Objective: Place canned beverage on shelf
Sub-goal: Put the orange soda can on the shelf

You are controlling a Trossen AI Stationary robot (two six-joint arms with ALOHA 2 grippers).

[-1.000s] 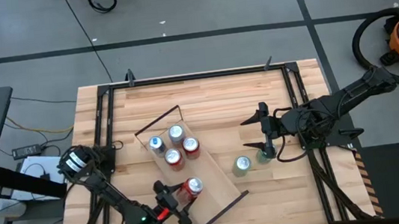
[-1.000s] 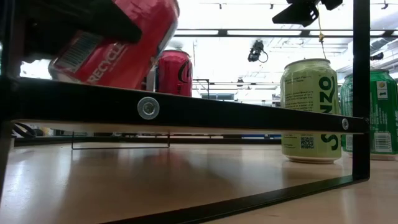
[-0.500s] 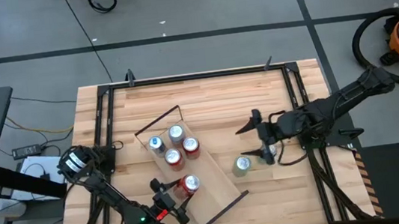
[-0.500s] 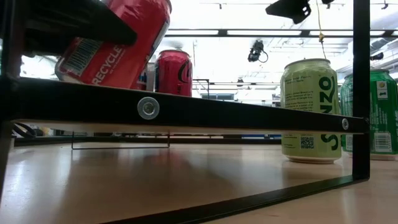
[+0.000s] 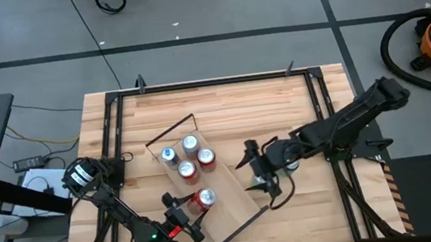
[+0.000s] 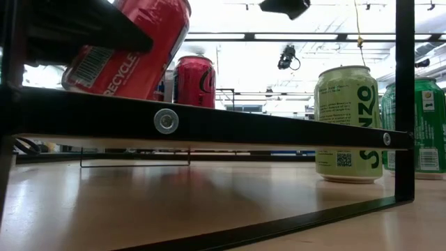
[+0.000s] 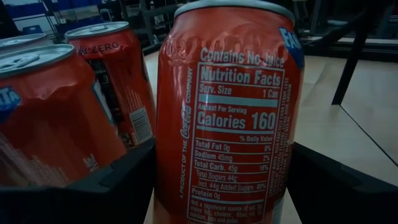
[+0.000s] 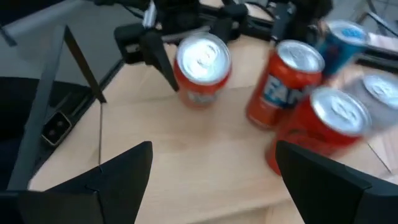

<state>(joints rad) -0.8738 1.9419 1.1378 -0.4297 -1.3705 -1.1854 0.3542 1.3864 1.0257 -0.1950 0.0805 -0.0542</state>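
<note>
One red can, "Nutrition Facts", "Calories 160"

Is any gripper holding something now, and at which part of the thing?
The left gripper grips a red can by its side wall, tilted above the shelf. The right gripper is open and holds nothing.

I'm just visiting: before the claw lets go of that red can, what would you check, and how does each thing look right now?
1. Left claw grips red can: ok.
2. Can over the shelf: ok.
3. Can upright: not ok, tilted in the low view.
4. Can base resting on the plank: cannot tell.
5. Clear of the four cans behind: ok.
6. Right claw open, empty, apart from the can: ok.
</note>
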